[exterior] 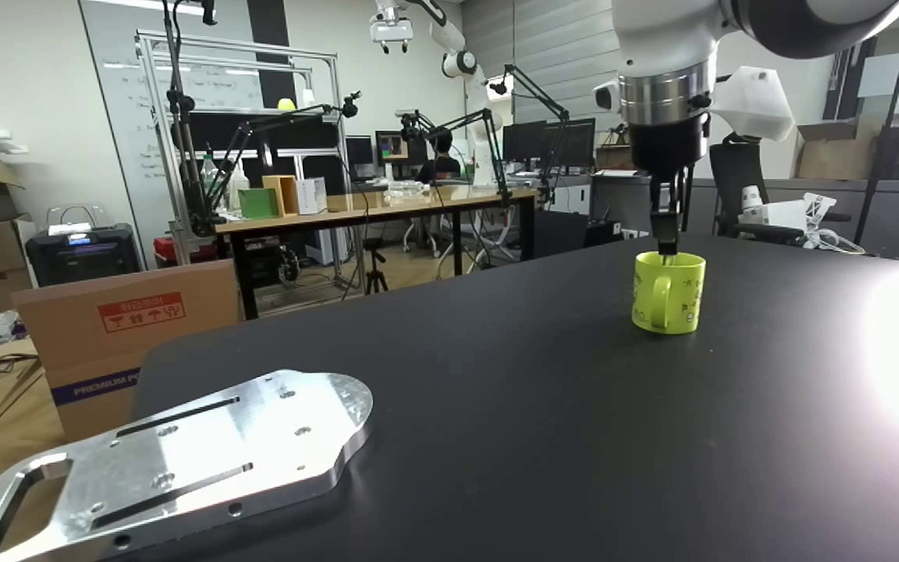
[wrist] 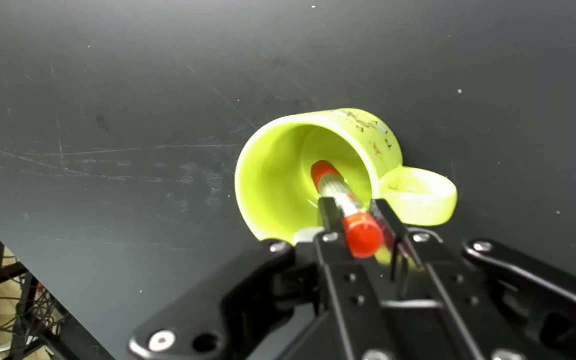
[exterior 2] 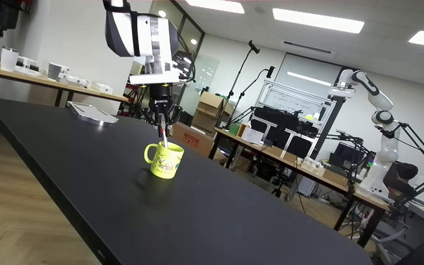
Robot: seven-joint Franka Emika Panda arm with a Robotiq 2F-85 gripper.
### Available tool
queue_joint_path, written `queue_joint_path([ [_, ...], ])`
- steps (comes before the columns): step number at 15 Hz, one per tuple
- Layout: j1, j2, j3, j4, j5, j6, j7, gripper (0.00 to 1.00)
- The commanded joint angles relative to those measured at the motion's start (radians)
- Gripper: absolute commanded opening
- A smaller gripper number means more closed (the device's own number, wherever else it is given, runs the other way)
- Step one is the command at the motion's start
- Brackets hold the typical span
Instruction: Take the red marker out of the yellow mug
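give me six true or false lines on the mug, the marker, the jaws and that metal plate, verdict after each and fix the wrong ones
1. The red marker reaches down into the yellow mug. True.
2. The mug lies on its side. False: it stands upright on the black table.
3. The mug's handle shows in all three views. True.
4. The jaws are spread wide. False: they stand close together, with the marker between them.
5. The metal plate is apart from the mug. True.
6. The marker is blue all over. False: it shows a pale stretch between two red parts.
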Motion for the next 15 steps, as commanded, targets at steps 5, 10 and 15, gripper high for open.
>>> queue_joint_path([
  [5, 0.001, -0.263, -0.02, -0.11, 0.124, -0.057, 0.015, 0.05],
  [10, -0.08, -0.449, -0.03, -0.19, 0.216, -0.216, -0.032, 0.05],
  [15, -0.257, -0.485, -0.104, -0.251, 0.534, -0.297, -0.368, 0.05],
])
